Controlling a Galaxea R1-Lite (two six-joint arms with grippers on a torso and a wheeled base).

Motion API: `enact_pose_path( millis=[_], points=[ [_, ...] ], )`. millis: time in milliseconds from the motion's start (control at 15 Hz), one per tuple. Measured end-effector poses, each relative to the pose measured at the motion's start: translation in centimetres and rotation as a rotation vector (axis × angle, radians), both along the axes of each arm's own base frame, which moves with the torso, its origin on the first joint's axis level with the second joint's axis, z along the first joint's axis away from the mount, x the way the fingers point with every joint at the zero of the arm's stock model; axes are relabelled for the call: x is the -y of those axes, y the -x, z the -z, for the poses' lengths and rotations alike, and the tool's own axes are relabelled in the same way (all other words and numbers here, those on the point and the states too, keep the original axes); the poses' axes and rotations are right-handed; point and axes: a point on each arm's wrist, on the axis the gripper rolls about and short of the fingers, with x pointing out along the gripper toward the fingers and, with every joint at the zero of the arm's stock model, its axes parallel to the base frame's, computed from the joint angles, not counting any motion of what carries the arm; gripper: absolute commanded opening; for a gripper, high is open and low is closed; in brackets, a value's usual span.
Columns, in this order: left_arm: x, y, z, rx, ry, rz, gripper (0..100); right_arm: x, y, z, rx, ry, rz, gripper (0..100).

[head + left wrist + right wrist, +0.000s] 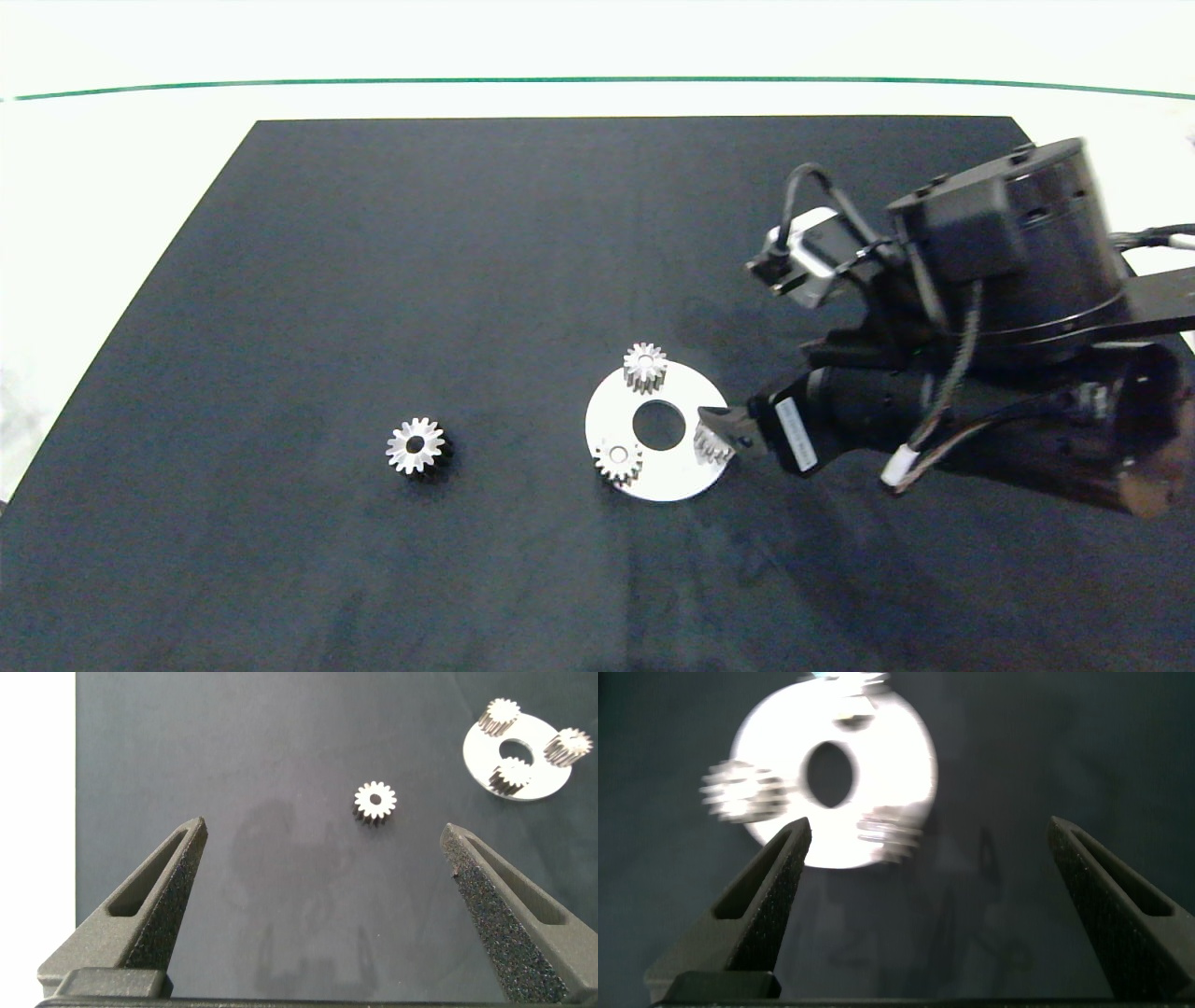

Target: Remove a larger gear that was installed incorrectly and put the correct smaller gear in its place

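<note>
The smaller gear (713,442) sits on the plate (674,478) toward the table's right edge, between our spread right end effector (929,873).

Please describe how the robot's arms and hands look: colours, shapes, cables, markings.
The right arm is black and bulky, with a round joint, black cables, a white connector and a white label. Each hand, left hand and right hand, has two dark grey, tapered, slotted fingers with rough inner pads.

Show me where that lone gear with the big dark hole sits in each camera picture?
Head view: the larger gear lies alone on the black mat, left of the round plate.
Left wrist view: larger gear mid-picture, between the open fingers.
Right wrist view: not visible.
Shared landmark: round plate.
</note>
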Motion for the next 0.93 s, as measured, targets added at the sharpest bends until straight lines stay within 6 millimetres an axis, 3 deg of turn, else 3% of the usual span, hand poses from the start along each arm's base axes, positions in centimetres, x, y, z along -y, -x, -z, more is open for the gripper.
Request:
enact_pose_path(
  millis=[333,467,667,933],
  points=[
    [-0.1,-0.3,0.8,-0.025,-0.017,-0.076,100,9.4,2.5,-4.3,0.173,-0.079,0.295,100],
    [-0.1,-0.3,1.2,-0.034,-0.023,-0.117,100,13.6,4.9,-5.5,0.254,-0.110,0.449,100],
    [-0.3,0.3,2.3,-0.036,-0.024,-0.225,100,17.8,10.3,-6.3,0.388,-0.147,0.646,100],
    [-0.4,2.4,3.5,0.037,-0.008,-0.328,100,19.6,19.8,-5.4,0.593,-0.089,0.805,100]
  ],
)
